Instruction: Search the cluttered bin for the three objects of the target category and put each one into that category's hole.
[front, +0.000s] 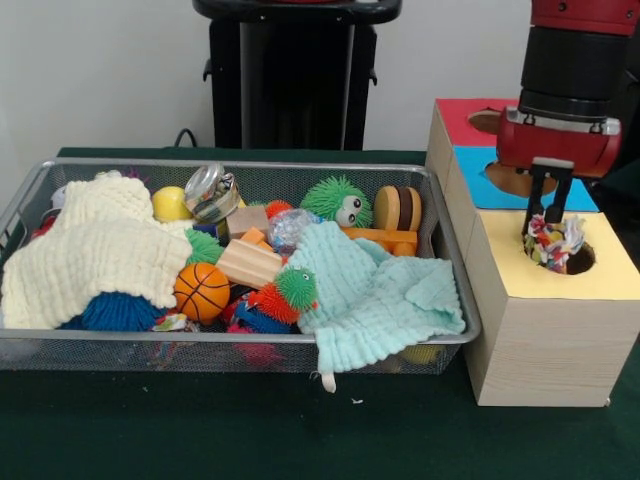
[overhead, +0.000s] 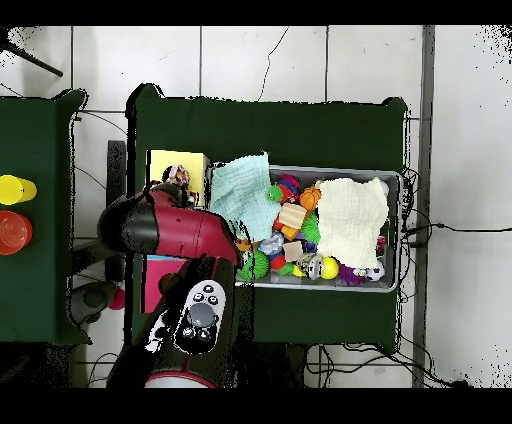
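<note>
A robot gripper (front: 546, 212) hangs over the yellow-topped section of a wooden sorting box (front: 560, 330), its two dark fingers standing slightly apart and pointing straight down into the round hole (front: 572, 255) below. Directly under the fingertips a multicoloured rag toy (front: 552, 240) sits bunched in the mouth of that hole, half in and half out; the fingers are touching it. Well off to the side of the gripper lies the wire bin (front: 30, 195), crowded with a cream cloth (front: 95, 250), a mint cloth (front: 375, 290), a small basketball (front: 201, 291), a green fuzzy toy (front: 337, 200) and wooden blocks (front: 249, 263).

To finish this step cleanly, the gripper would do best to rise straight up with its fingers spread, so no loose strand snags and drags the toy back out. If the bundle stays perched on the rim, a gentle downward nudge should seat it.

No brand, label or readable writing shows on any object.
</note>
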